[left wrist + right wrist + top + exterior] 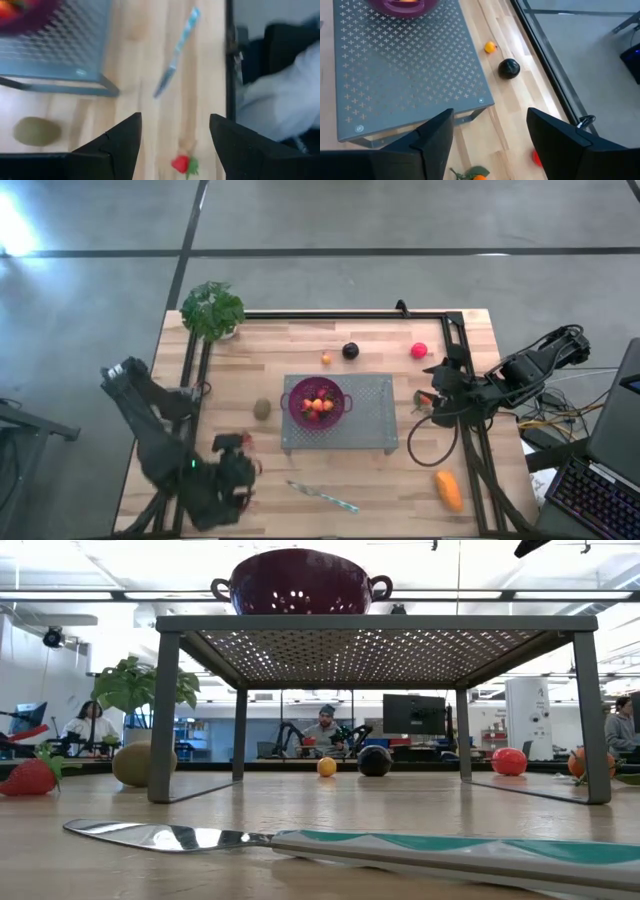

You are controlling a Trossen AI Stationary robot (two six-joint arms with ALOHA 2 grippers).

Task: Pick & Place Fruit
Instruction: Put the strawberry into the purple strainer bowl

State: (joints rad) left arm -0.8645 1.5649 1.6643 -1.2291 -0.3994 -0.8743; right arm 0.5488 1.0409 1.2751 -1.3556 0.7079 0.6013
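— How far along was the fruit job at that point?

— Partly done, I judged. The purple colander [317, 402] stood on the mesh rack [372, 423] with a few red and orange pieces already in it. The rest lay out on the table [300, 340]: a kiwi [262, 409] just beside the rack on my left side, a tiny orange [326, 359] and a plum [350, 351] side by side behind the rack, a red ball [419, 350] further to my right, a big orange fruit [449, 490] near the front right corner, and a strawberry [181, 164].

— And your grippers?

— My left gripper [172, 145] hung over that strawberry at the front left, jaws apart, holding nothing; the berry sat on the wood between the fingers, not yet touched. My right gripper [490, 145] hovered off the rack's right end, jaws also apart and empty, above a small orange piece with leaves [476, 175].

— So what was left?

— Seven pieces, as far as I could count. The knife [322, 496] and the plant [212, 310] weren't mine to move.

— Any labels or writing?

— None I could read.
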